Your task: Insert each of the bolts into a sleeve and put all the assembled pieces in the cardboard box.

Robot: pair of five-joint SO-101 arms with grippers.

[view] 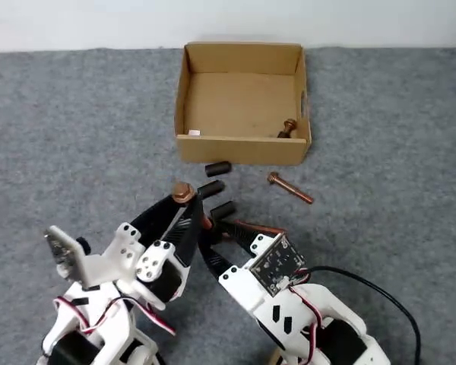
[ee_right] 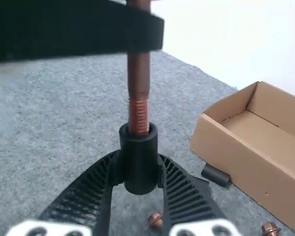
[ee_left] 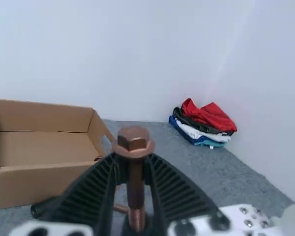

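- We can read no text, number, brand or sign in any of the views.
- We see a small white label (view: 194, 133) on the floor of the open brown cardboard box (view: 243, 55), at its corner. Whatever is printed on the label is too small for us to make out.
- We see pale markings on the dark square circuit board (view: 277, 263) mounted at one arm's wrist. We cannot tell whether they are letters, numbers or only parts.
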